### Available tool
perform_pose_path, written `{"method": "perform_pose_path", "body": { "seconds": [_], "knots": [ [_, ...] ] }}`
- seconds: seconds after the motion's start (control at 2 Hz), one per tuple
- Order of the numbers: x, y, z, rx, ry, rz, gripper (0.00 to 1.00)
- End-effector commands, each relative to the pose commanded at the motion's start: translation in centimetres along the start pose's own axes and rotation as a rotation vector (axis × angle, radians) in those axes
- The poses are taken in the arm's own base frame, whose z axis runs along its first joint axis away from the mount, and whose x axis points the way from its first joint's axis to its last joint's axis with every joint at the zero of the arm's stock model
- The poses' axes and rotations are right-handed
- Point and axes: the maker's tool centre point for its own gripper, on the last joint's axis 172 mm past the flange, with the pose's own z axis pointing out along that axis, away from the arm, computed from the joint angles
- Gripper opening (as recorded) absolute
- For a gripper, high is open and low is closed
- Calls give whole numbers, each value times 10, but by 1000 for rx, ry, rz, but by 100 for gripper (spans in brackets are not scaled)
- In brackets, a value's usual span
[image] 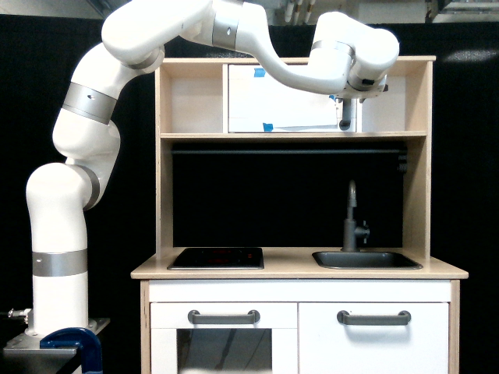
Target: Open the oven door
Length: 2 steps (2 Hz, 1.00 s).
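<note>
The oven door (pixel 288 101) is the wide white flat panel in the top shelf of the toy kitchen. It has blue tape bits (pixel 267 127) and a vertical grey bar handle (pixel 344 117) along its right edge, and it looks shut. My white arm reaches in from the exterior view's left, across the top of the door. My gripper (pixel 348 95) is at the upper part of the handle. The wrist covers its fingers, so I cannot see whether they hold the bar.
Wooden shelf uprights (pixel 427 156) flank the top compartment. Below are a black hob (pixel 217 258), a sink (pixel 366 259) with a grey tap (pixel 352 218), a windowed door (pixel 224 339) and a plain cupboard door (pixel 374 335). A blue clamp (pixel 74 343) sits by the arm's base.
</note>
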Motion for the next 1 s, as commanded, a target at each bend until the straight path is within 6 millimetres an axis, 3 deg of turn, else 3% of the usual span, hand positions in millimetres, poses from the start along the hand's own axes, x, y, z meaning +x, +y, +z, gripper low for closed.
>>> {"method": "perform_pose_path", "body": {
  "seconds": [0.5,1.0],
  "knots": [
    [1,4,20,0,0,0,100],
    [5,5,25,0,0,0,100]
  ]
}}
